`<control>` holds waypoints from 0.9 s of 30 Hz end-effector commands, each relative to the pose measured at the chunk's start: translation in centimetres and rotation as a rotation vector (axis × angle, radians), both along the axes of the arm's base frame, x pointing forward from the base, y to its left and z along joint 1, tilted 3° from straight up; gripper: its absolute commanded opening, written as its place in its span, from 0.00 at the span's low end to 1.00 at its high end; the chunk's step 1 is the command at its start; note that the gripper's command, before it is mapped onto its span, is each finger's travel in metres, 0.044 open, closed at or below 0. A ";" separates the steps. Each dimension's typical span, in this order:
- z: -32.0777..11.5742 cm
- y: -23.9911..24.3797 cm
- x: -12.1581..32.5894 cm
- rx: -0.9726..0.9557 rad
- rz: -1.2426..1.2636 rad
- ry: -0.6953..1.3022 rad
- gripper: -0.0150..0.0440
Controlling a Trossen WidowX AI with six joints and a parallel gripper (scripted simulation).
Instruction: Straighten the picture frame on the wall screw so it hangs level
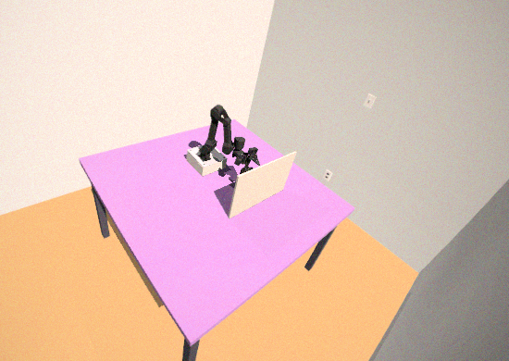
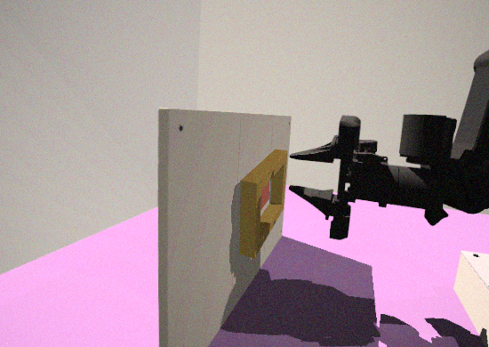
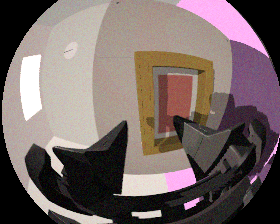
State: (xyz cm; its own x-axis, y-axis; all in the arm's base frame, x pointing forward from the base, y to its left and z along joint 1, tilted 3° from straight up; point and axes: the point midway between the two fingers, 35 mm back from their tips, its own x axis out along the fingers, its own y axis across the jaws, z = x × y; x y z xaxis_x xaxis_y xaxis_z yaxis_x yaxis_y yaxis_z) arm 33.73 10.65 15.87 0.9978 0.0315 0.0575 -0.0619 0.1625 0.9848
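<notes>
The gold frame (image 2: 250, 222) (image 3: 144, 100) with its red picture (image 2: 265, 196) (image 3: 180, 95) hangs on the upright board (image 1: 264, 187) (image 2: 204, 178) (image 3: 112, 100). It looks tilted: in the exterior view the far end of its top edge sits higher against the board than the near end. The screw and the notched strip are hidden behind it. My gripper (image 1: 254, 167) (image 2: 290, 172) (image 3: 150, 121) is open and empty, with its fingers one above the other, pointing at the board. The fingertips are close in front of the frame's top bar; I see no contact.
The board stands on the pink table (image 1: 153, 213) (image 2: 89, 302). The arm's white base box (image 1: 210, 168) (image 2: 471, 285) sits behind the gripper. Dark shadows of the arm and board lie on the table between them. Room walls (image 1: 393, 46) stand beyond the table.
</notes>
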 end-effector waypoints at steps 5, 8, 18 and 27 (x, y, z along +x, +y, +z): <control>0.2 0.1 0.7 0.009 0.004 -0.005 0.69; 0.3 0.2 1.2 0.009 0.004 -0.005 0.69; 0.4 0.2 2.8 0.009 0.004 -0.007 0.69; 0.5 0.2 4.0 0.009 0.004 -0.008 0.69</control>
